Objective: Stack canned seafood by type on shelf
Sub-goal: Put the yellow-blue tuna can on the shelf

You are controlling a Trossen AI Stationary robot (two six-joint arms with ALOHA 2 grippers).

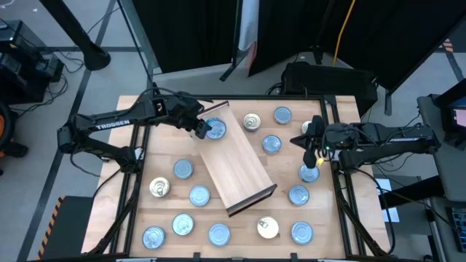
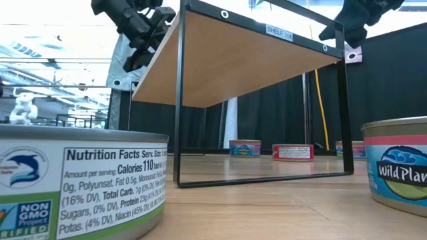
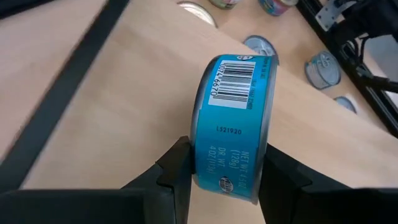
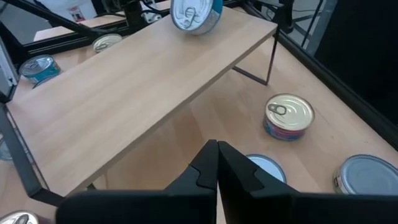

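Note:
The shelf (image 1: 237, 164) is a light-wood board on thin black wire legs (image 2: 177, 100), lying slantwise across the middle of the table. My left gripper (image 1: 204, 131) is over its far end, shut on a blue tin (image 3: 233, 118) with a barcode. The right wrist view shows the tin's silvery pull-tab face (image 4: 189, 14). Whether the tin touches the board, I cannot tell. My right gripper (image 4: 217, 162) hangs shut and holds nothing, right of the shelf (image 4: 137, 87). Several other tins stand on their flat bottoms on the tabletop around the shelf. My left gripper pinches the tin by its two flat faces, one finger (image 3: 177, 171) on each side, at the part of the rim (image 3: 199, 163) nearest the wrist. The fingers slant down from the table's far left. The tin is tilted, one flat face turned mostly up, its side wall with the barcode (image 3: 233, 84) turned to my left wrist.
Blue-topped tins (image 1: 182, 169) (image 1: 199, 195) (image 1: 298, 194) and gold-topped ones (image 1: 159, 188) (image 1: 267, 228) (image 4: 288, 116) ring the shelf. One tin (image 1: 309, 172) lies right under my right gripper (image 1: 312, 151). Black frame rails (image 1: 342, 196) line the table's sides. The board's top is bare.

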